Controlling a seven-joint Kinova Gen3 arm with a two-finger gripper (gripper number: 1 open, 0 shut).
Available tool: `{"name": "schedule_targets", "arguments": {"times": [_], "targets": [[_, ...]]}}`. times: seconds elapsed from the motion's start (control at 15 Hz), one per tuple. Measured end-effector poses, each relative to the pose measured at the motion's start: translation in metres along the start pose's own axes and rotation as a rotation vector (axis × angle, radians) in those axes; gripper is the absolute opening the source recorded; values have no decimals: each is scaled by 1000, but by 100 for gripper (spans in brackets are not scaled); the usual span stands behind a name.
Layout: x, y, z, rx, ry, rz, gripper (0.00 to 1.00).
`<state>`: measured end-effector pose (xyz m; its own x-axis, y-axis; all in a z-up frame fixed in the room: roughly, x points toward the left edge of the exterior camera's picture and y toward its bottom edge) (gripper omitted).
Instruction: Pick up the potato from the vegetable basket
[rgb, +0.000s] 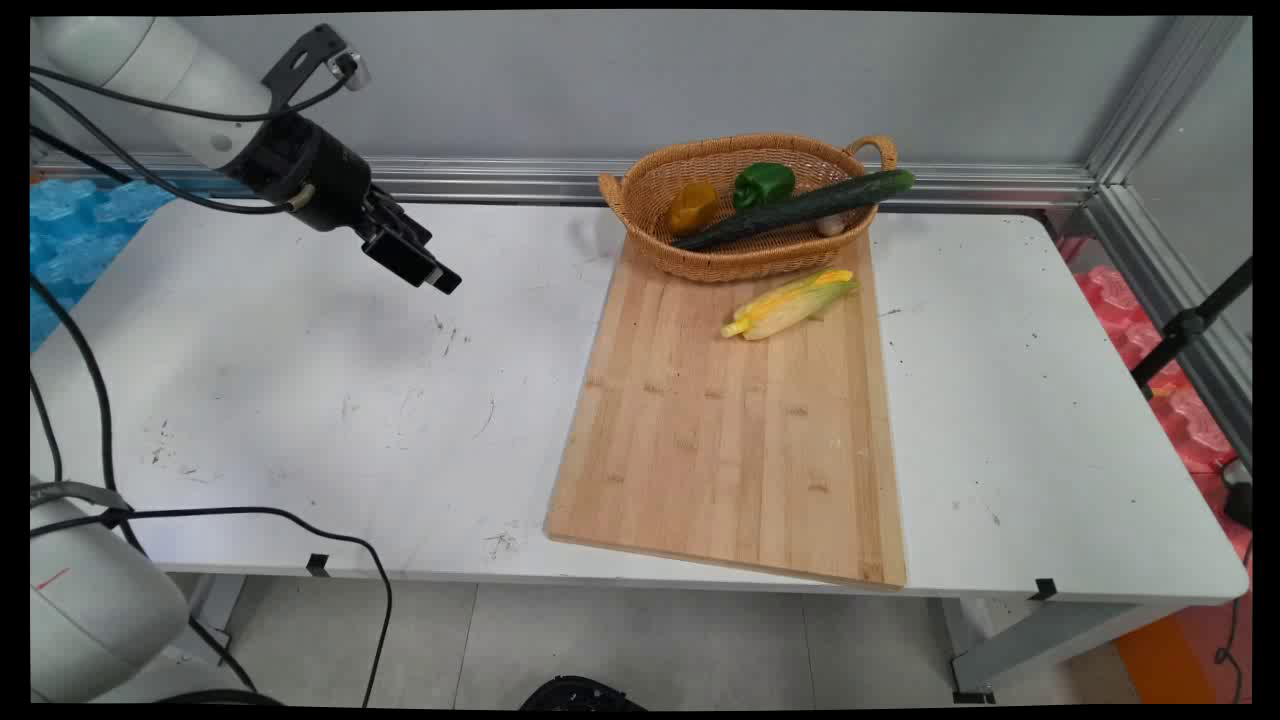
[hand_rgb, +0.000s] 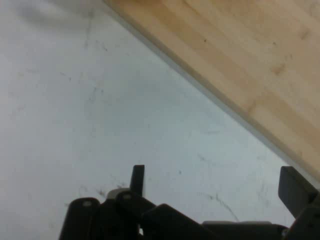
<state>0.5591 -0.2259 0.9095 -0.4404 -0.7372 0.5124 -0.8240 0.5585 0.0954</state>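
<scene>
We see the pincer (rgb: 425, 262) hanging in the air above the bare left part of the white bench (rgb: 300, 400), fingers spread wide and nothing between them; in the hand view one fingertip (hand_rgb: 138, 179) stands far from the other, with scuffed bench surface (hand_rgb: 100, 125) below. Nearest thing to it is the wooden cutting board (rgb: 730, 430), lying off toward 3 o'clock from the pincer, well apart; its edge crosses the hand view's upper right (hand_rgb: 240, 45). A corn cob (rgb: 790, 303) with husk lies on the board's far part, just beside the wicker basket (rgb: 640, 195), which sits on the board's far end at 12 o'clock. In the basket: a green bell pepper (rgb: 764, 184), a yellow-orange pepper (rgb: 692, 206), and a long cucumber (rgb: 800, 208) lying aslant, its tip sticking out over the rim toward 2 o'clock. Something small and pale shows under the cucumber; we cannot tell what.
</scene>
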Motion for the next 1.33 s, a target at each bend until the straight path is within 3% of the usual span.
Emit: {"name": "schedule_targets", "arguments": {"times": [0.4, 0.67, 1.33], "targets": [[25, -3, 5, 6, 99, -44, 100], [59, -6, 17, 12, 157, -45, 100], [140, -18, 74, 49, 232, -45, 100]]}}
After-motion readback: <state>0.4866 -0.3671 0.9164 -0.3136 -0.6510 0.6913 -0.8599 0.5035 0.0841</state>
